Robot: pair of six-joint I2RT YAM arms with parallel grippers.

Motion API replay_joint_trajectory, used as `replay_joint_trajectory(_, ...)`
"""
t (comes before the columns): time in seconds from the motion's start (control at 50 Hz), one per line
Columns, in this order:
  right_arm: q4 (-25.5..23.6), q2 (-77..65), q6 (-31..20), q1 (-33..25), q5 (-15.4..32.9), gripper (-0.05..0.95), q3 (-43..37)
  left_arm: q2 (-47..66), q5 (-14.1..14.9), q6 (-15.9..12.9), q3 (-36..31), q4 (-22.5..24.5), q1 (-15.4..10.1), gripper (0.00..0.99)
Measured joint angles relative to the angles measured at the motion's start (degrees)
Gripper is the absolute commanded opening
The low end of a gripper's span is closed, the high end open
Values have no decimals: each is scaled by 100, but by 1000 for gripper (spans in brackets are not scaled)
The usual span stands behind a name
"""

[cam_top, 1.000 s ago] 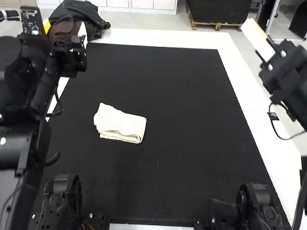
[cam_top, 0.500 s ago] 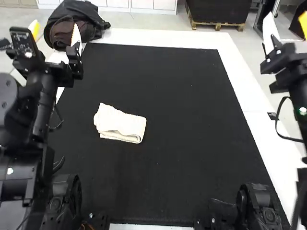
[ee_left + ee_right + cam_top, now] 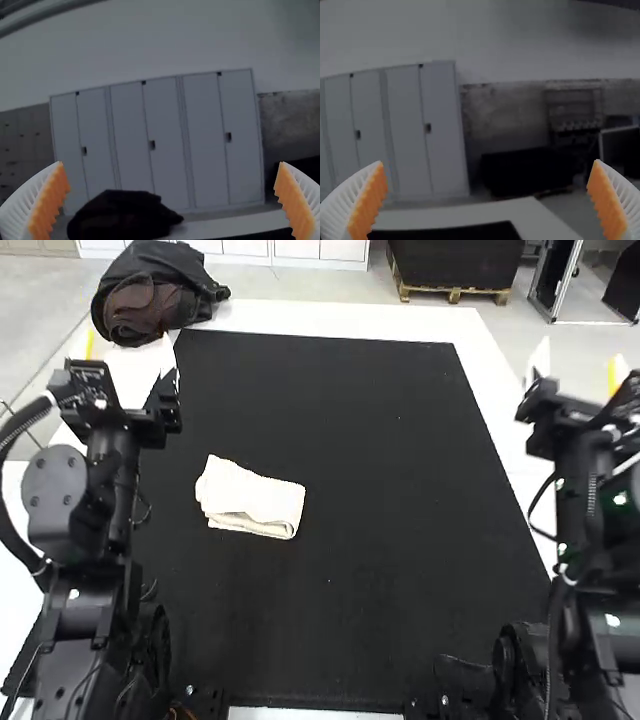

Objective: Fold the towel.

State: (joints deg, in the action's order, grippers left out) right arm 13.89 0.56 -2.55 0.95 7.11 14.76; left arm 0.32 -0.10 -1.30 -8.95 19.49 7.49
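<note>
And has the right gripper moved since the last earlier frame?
Yes. In the high view the right gripper is lower, nearer the camera's side, and slightly further left, judged against the table's white border.

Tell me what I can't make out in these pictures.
Underside of the towel, high view: upper layers cover it.
Number of layers, high view: folded edges too small.
Finger bases on the left claw, left wrist view: edge cuts them off.
Part of the right arm, high view: edge cuts it off.
</note>
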Motion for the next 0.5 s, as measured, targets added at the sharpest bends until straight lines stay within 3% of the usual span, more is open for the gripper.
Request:
replay_joint_trajectory(0.16,66,2,131,0,-269,921,-531,0,15,-44,404,175,0,966)
replay_joint_trajectory(0.36,203,0,83,0,210,921,-1010,0,52,-39,726,280,0,966)
replay_joint_trajectory(0.5,334,0,-37,0,431,921,-1434,0,52,68,866,-374,0,967)
